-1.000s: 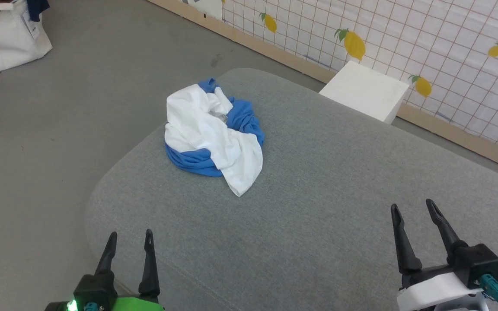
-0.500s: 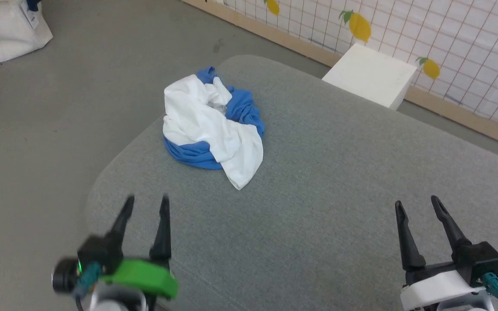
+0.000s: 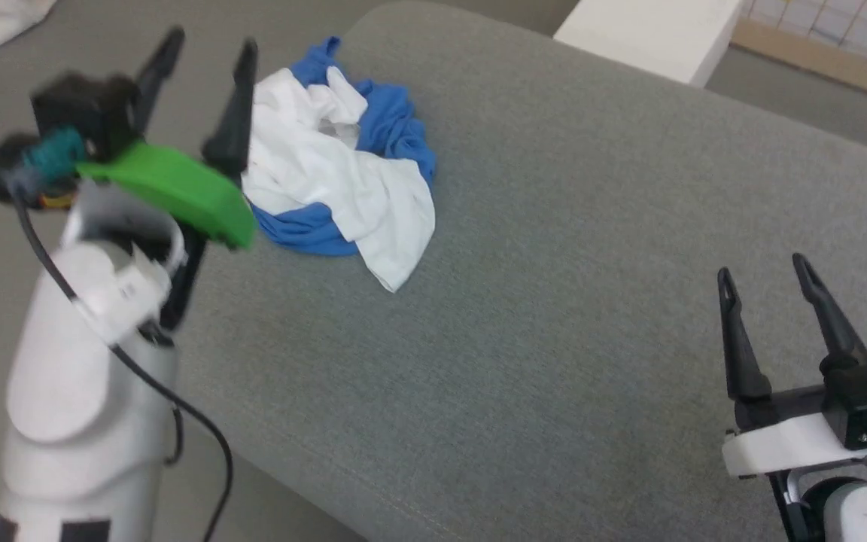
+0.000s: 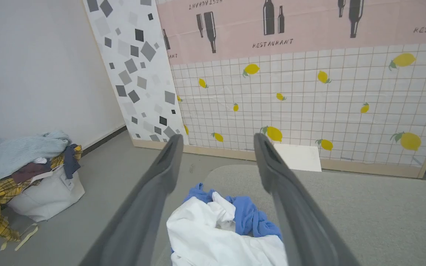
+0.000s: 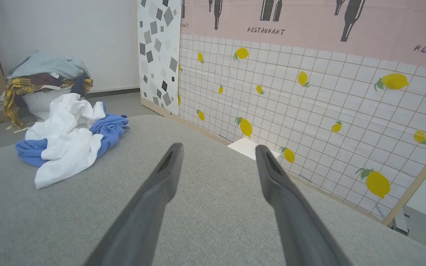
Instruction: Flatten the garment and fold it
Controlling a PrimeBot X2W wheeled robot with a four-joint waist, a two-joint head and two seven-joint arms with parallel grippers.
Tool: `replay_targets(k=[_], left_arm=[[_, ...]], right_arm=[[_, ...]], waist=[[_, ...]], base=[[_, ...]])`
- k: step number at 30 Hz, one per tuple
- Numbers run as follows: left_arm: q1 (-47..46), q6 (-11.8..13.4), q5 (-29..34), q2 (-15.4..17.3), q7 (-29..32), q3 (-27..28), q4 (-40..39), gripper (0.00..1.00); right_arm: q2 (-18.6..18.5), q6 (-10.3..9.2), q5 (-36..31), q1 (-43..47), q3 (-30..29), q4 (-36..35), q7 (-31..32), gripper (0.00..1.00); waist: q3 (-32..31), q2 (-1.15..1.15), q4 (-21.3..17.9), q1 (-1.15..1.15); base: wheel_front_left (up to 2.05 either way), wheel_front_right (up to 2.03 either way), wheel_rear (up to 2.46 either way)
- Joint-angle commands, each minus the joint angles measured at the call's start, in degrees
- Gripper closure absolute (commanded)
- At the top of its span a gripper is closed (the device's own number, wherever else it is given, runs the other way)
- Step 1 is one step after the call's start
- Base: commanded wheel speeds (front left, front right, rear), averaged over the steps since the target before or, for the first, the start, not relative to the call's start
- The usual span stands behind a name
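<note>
On the grey cushion (image 3: 569, 248), near its far left rounded corner, the garment (image 3: 328, 165) is seen bunched in a heap. Its long axis is laid diagonally in the head view, from a blue fold at the far left end to a white flap pointed nearer and to the right. The left gripper (image 3: 210, 45), blurred, is raised just beside the heap's left edge, fingers spread and empty; contact cannot be judged. The right gripper (image 3: 765, 269) is placed well apart from it, jaws likewise parted, nothing between them.
</note>
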Motion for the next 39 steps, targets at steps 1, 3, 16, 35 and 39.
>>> replay_targets(k=[1, 3, 16, 35, 39], left_arm=[[-2.9, -0.3, -0.65, 1.5, 1.06, 0.09, 1.73, 0.0], [-6.12, -0.47, -1.14, 2.87, 2.54, -0.28, 4.16, 0.0], [-14.15, -0.76, -3.8, 8.59, 8.93, -0.91, 17.29, 0.0], [-9.37, -0.81, -8.3, 12.01, 25.66, -4.87, 27.65, 0.31], [-9.04, -0.85, -9.67, 12.1, 23.87, -5.26, 27.56, 1.0]], right_arm=[[-0.16, -0.1, -0.55, -1.34, 0.01, -1.17, 0.54, 0.0], [-0.61, -0.1, -0.64, -2.1, 0.18, -2.67, 1.16, 0.0], [-4.65, -0.1, -0.05, -5.31, -0.22, -9.42, 4.52, 0.0], [-7.27, -0.1, 1.47, -5.88, -1.35, -12.82, 6.9, 0.0], [-7.17, -0.1, 1.72, -6.07, -1.05, -12.25, 6.92, 0.0]], waist=[[6.65, 0.0, -3.25, 0.0], [8.71, 0.0, -4.41, 0.0], [18.78, 0.0, -9.83, 0.0], [25.07, 0.0, -11.68, 0.0], [24.36, 0.0, -11.85, 0.0]], base=[[0.0, 0.0, 0.0], [0.0, 0.0, 0.0], [0.0, 0.0, 0.0], [0.0, 0.0, 0.0], [0.0, 0.0, 0.0]])
